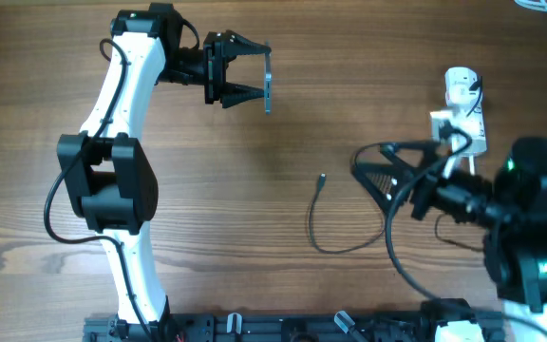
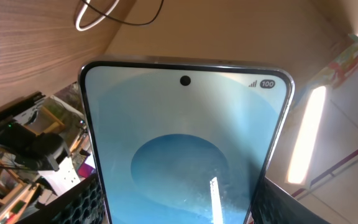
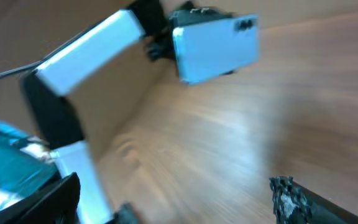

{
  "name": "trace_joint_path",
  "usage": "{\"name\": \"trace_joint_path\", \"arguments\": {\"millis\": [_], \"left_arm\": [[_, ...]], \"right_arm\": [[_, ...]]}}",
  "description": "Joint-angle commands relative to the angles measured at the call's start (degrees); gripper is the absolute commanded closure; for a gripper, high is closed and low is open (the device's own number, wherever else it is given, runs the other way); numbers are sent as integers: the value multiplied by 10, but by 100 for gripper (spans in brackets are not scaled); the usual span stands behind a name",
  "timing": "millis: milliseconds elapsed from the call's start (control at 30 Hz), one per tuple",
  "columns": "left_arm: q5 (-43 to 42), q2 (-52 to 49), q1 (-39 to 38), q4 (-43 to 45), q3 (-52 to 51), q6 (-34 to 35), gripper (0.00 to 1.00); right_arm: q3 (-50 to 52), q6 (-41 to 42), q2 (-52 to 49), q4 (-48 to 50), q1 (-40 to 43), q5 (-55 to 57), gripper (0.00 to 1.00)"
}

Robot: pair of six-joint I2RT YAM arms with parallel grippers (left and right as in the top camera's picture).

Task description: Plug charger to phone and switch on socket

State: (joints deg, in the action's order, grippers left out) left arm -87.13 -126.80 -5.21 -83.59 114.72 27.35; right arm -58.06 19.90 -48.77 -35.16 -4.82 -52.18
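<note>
Left fingers (image 1: 247, 94) are clamped on the small rectangular pale-framed smartphone (image 1: 268, 82), held on edge above the brown wooden tabletop (image 1: 283, 142); its blue-teal screen fills the left wrist view. Right fingers (image 3: 297, 199) are spread wide, gripping nothing. The thin black charger cable (image 1: 317, 228) lies on the tabletop just beside them, its tip free. The white elongated power strip (image 1: 463, 119) lies near the right arm.

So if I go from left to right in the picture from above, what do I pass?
left arm → left gripper holding the phone → charger → right gripper → socket
</note>
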Motion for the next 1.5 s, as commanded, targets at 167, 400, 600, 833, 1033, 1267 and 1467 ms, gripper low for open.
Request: {"name": "trace_joint_path", "arguments": {"millis": [167, 400, 600, 833, 1033, 1267, 1467], "left_arm": [[-30, 18, 3, 3, 13, 1, 42], [-30, 18, 3, 4, 13, 1, 43], [-30, 18, 3, 4, 13, 1, 43], [-28, 18, 3, 4, 13, 1, 43], [-28, 18, 3, 4, 13, 1, 43], [-28, 18, 3, 4, 13, 1, 43], [-28, 18, 3, 4, 13, 1, 43]], "right_arm": [[-272, 36, -176, -229, -319, 490, 0], [-474, 123, -400, -252, -446, 759, 1], [-474, 145, -475, -188, -448, 789, 0], [-473, 132, -485, -173, -443, 804, 0], [-472, 151, -492, -178, -443, 788, 20], [-472, 165, -513, -171, -439, 818, 31], [-472, 165, -535, -158, -439, 833, 38]]}}
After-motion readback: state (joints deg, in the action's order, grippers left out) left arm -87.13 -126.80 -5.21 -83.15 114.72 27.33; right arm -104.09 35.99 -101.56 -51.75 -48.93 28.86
